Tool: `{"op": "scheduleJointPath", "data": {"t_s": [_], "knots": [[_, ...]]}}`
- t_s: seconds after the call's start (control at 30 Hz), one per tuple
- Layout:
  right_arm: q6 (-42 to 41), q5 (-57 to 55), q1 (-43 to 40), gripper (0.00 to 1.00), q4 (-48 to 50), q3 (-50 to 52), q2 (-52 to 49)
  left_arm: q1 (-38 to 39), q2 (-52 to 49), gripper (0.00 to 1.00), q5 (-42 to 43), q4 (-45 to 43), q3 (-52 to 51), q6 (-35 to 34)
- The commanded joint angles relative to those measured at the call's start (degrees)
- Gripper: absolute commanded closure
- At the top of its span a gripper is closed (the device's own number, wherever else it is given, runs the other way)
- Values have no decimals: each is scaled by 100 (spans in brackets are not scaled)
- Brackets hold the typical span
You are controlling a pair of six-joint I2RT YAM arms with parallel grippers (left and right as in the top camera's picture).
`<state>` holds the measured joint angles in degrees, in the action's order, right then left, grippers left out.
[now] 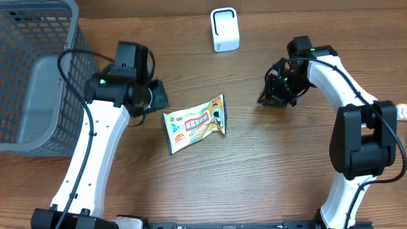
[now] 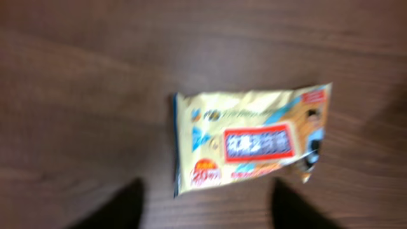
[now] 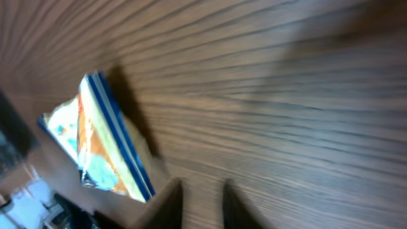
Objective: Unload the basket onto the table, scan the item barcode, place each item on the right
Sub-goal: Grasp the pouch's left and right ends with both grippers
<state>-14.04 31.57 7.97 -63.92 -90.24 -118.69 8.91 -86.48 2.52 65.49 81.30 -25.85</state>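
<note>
The item, a yellow snack packet (image 1: 196,123) with a red label, lies flat on the wooden table between the two arms. In the left wrist view the packet (image 2: 248,143) lies just beyond my left gripper (image 2: 206,210), whose dark fingers stand wide apart with only bare wood between them. From above, the left gripper (image 1: 158,95) is beside the packet's upper left corner. My right gripper (image 1: 270,95) hovers to the packet's right, well apart from it. Its fingers (image 3: 168,200) leave a narrow gap over bare wood, with the packet (image 3: 95,143) off to the left. No barcode shows.
A white scanner (image 1: 224,30) stands at the back of the table, between the arms. A grey mesh basket (image 1: 32,76) fills the left side, close behind the left arm. Bare wood lies between the packet and the scanner.
</note>
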Motion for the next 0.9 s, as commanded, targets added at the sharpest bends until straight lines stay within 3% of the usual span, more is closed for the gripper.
{"op": "scheduleJointPath", "data": {"t_s": [0.0, 0.13, 0.27, 0.43, 0.63, 0.87], "knots": [[282, 350, 170, 69, 68, 15, -17, 4, -164, 0, 332, 52, -634, -378], [282, 354, 332, 69, 199, 17, -17, 0, -170, 0, 1051, -553, -1582, -376], [365, 348, 522, 82, 227, 20, -39, -55, -177, 0, 1287, -1318, -2293, -396], [179, 348, 756, 88, 426, 20, -94, -267, -282, 0, 1440, -2544, -2979, -402], [-168, 345, 892, 89, 638, 20, -103, -345, -798, 0, 1663, -3169, -3281, -658], [-382, 304, 975, 96, 704, 31, -114, -323, -1676, 1, 2909, -4131, -3281, -660]]}}
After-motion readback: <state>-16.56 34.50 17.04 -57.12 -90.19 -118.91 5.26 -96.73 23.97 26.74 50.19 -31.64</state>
